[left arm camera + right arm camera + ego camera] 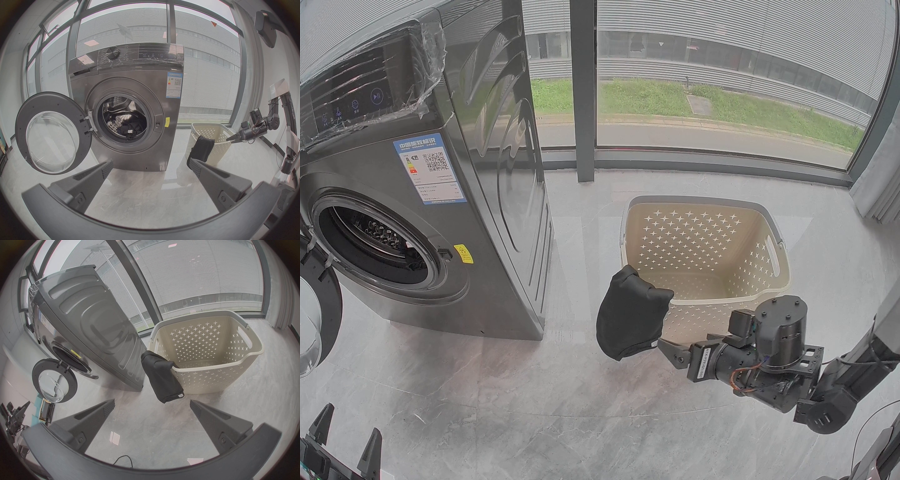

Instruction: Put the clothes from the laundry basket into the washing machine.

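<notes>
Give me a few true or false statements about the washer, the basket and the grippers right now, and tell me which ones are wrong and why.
1. The washing machine has its door shut. False: the door stands swung open.
2. A black garment hangs over the rim of the laundry basket. True.
3. The right gripper has its fingers closed on the garment. False: the fingers are open with nothing between them, close beside the garment.
4. Dark clothes lie inside the drum. True.
5. The left gripper holds a piece of clothing. False: it is open and holds nothing.
</notes>
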{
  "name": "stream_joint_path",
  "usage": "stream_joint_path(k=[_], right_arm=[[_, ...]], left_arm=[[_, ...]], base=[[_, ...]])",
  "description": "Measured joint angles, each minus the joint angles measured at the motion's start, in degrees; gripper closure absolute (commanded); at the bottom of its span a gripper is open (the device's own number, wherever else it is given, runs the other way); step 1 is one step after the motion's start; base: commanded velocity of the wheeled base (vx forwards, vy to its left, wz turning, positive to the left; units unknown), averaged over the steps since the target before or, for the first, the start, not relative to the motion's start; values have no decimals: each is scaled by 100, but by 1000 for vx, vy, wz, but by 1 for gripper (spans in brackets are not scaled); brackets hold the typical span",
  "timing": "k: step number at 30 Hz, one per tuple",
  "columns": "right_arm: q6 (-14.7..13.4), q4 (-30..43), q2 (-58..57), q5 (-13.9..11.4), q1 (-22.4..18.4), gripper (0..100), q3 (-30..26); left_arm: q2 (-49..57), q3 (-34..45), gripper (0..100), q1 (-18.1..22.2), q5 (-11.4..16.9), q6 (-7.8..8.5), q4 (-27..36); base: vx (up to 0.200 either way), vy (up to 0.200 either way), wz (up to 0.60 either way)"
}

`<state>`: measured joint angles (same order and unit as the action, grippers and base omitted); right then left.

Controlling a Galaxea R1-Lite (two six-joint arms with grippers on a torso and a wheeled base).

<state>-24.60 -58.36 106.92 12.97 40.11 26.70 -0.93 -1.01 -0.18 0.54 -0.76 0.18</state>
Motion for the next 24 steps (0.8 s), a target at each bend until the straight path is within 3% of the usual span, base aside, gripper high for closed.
stream_joint_path(k=[24], right_arm=[[17,-54,2206,5,-340,0,2198]], left_arm=[[0,0,0,0,0,-6,0]], base=[[0,0,0]])
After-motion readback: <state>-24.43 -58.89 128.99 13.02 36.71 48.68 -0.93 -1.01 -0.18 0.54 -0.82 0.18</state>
